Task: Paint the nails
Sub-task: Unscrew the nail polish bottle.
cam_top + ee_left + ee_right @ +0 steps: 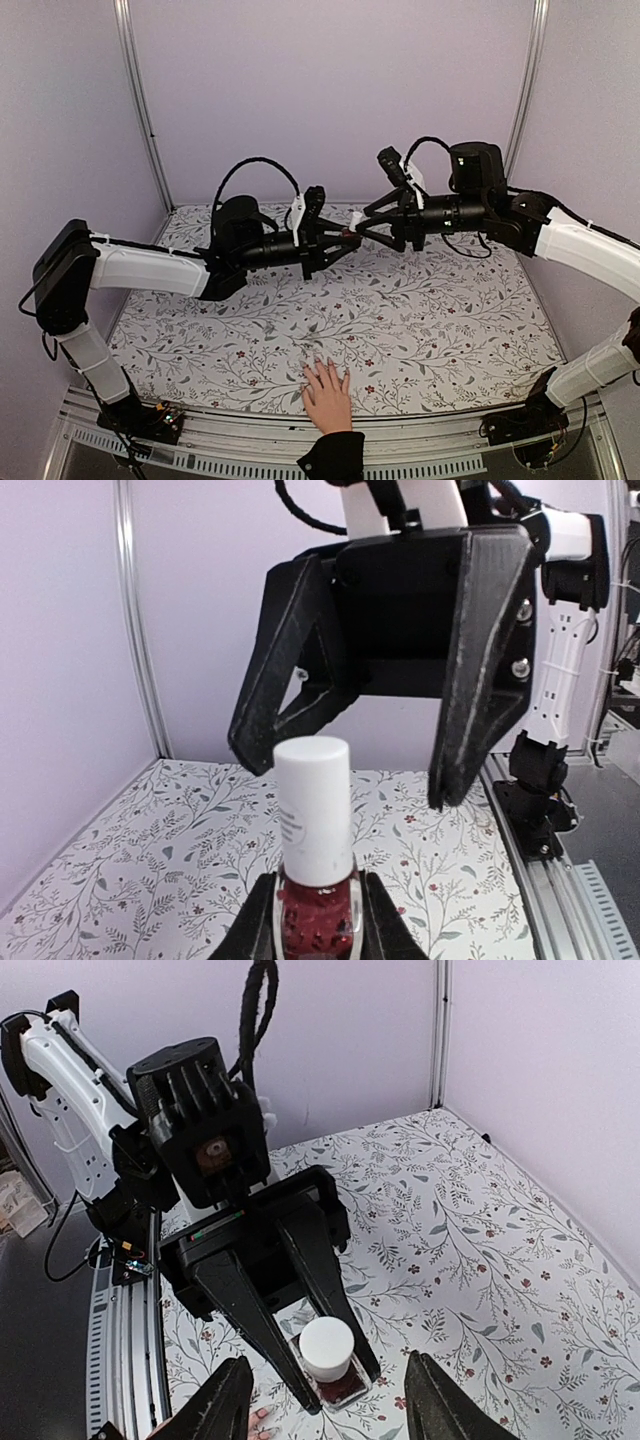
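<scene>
Above the floral table [450, 320], the left gripper [345, 240] clamps the bottle [318, 920], its white cap [313, 810] pointing up. The right gripper [361, 222] faces it, jaws apart

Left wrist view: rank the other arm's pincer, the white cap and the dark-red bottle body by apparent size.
1. Right pincer, by far the largest.
2. White cap.
3. Bottle body, smallest showing, but the frame edge and the left pincer hide part, so unsure.
</scene>
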Controlling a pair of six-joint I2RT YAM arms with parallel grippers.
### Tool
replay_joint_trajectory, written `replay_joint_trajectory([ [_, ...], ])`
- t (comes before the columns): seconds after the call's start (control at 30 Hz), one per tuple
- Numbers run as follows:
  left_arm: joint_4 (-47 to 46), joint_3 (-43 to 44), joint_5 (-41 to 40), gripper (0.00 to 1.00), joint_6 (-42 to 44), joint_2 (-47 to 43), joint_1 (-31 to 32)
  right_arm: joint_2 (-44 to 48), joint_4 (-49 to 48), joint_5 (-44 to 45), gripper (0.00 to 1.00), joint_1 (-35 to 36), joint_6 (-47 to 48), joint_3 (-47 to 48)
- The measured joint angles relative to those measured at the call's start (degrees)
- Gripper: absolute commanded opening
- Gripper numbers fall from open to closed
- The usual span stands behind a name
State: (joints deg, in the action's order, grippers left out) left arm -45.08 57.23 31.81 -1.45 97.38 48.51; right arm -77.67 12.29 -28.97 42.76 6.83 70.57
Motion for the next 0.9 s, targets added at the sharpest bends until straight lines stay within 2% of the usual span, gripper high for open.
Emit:
replay_joint_trajectory([
  [0.27,1.44,0.0,-4.94,0.0,2.97,0.0,1.01,-1.51,0.66,2.69,0.4,-0.02,-3.41,2.43],
  [0.9,4.52,0.0,-6.84,0.0,6.64,0.0,1.66,-4.92,8.79,2.27,0.33,-0.02,-3.3,6.8],
])
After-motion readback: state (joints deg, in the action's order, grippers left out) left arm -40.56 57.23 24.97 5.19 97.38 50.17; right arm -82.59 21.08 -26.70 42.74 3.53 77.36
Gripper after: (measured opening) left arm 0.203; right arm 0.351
